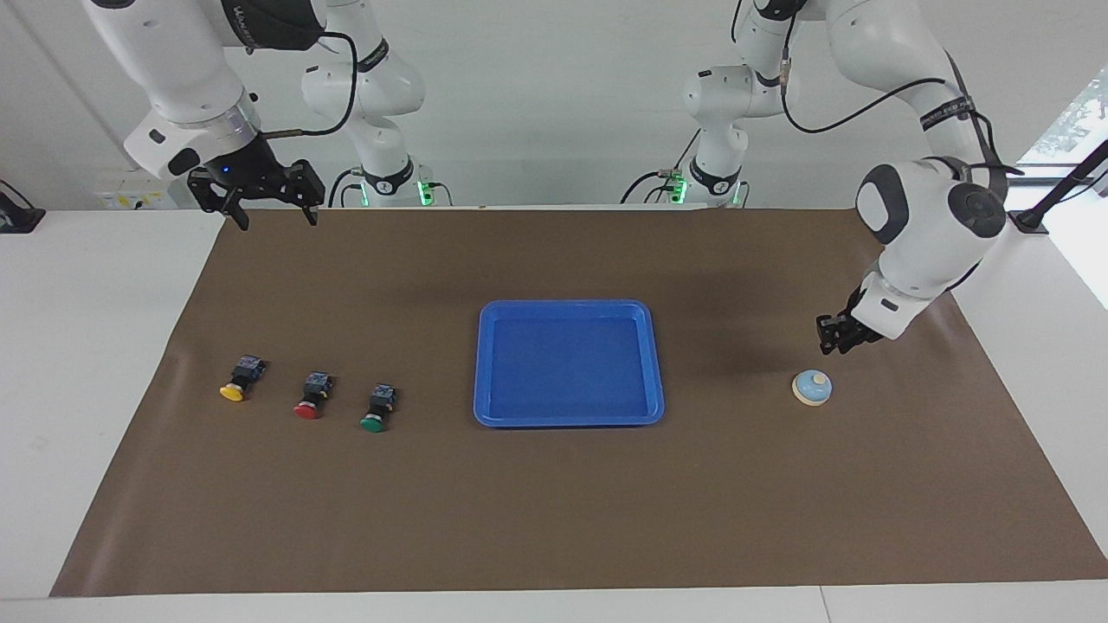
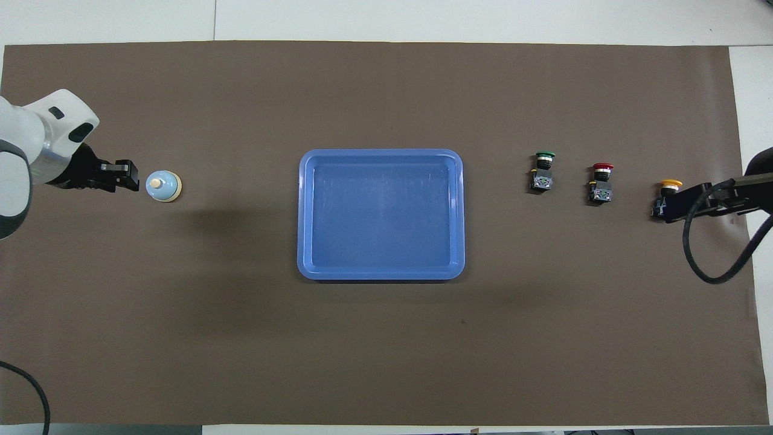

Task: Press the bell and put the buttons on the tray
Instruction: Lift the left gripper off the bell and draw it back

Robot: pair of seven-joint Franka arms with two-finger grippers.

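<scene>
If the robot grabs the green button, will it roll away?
Probably not far. The green button lies on its side, and its boxy black body should stop rolling; the round cap might let it swing a little. It looks small and hard, so likely light and stiff.

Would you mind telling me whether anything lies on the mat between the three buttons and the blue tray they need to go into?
Nothing visible does. The green button lies closest to the tray, then the red button and the yellow button; only bare mat separates the row from the tray's rim.
</scene>
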